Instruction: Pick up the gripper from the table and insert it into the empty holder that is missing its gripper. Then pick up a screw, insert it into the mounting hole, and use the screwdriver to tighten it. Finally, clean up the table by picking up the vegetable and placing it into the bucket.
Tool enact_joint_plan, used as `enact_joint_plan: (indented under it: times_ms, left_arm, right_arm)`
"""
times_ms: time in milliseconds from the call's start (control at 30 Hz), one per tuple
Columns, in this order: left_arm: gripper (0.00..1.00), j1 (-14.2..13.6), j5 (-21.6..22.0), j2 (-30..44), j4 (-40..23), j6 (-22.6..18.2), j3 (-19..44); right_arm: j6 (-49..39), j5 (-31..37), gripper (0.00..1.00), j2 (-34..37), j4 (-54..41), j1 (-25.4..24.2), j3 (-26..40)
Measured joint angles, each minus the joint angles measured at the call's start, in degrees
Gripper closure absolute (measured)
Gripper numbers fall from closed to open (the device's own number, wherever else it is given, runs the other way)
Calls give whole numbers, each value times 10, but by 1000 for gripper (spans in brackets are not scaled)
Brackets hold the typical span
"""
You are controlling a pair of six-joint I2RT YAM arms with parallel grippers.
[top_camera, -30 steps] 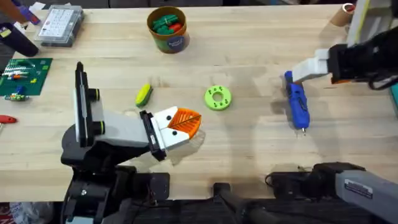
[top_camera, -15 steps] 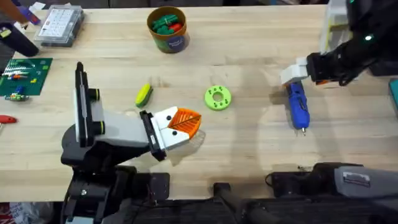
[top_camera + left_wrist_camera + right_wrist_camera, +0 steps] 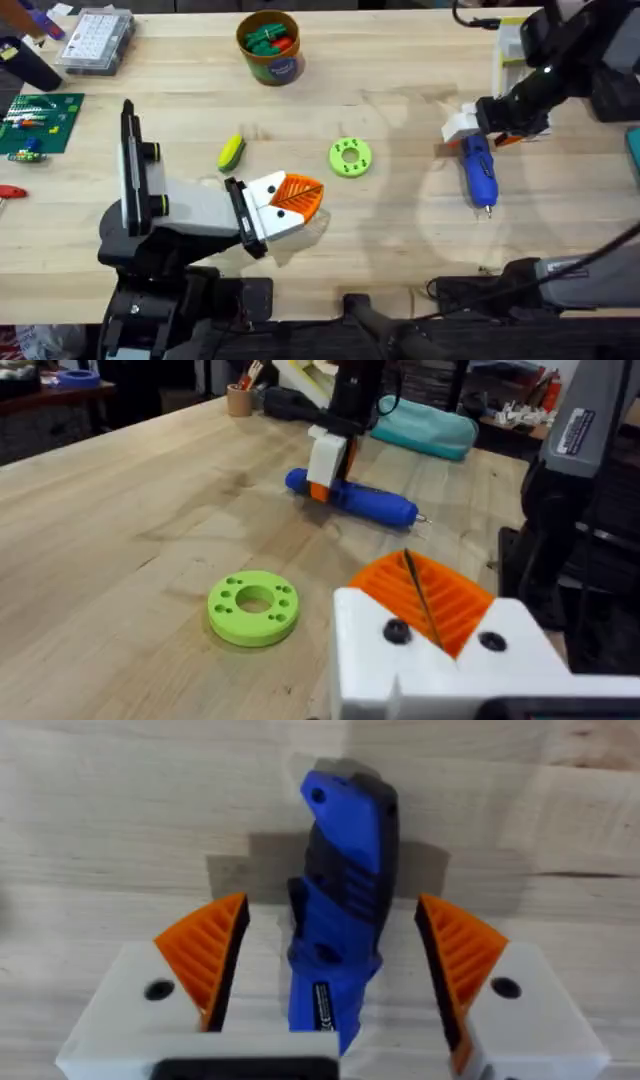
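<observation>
Our right claw (image 3: pixel 330 965) straddles the screwdriver (image 3: pixel 338 910) with jaws wide, pads not touching; closing off-centre could roll it along the worktop (image 3: pixel 400 250). Our left claw (image 3: pixel 300 200) rests shut, empty.

No legible text or labels

Table (image 3: pixel 400 230): pale wood, visible grain, matt finish. Screwdriver (image 3: pixel 340 910) between the right gripper's (image 3: pixel 335 960) spread jaws: smooth blue plastic, slight sheen, dark ribbed grip section. Pads (image 3: pixel 215 955) either side: orange ribbed plastic on matt white printed-looking bodies. Green disc (image 3: pixel 253 607) ahead of left jaws: matt plastic.
</observation>
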State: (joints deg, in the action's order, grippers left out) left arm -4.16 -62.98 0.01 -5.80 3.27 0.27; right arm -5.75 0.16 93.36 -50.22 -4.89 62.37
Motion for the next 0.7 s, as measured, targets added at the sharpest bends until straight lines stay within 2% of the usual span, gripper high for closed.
enact_joint_plan:
  times_ms: [233,700]
  left_arm:
    - [997,0,0,0,0,0,0]
    - [997,0,0,0,0,0,0]
  right_arm:
    - [-3,0,16,33,14,0,0]
    - [-3,9,20,49,12,0,0]
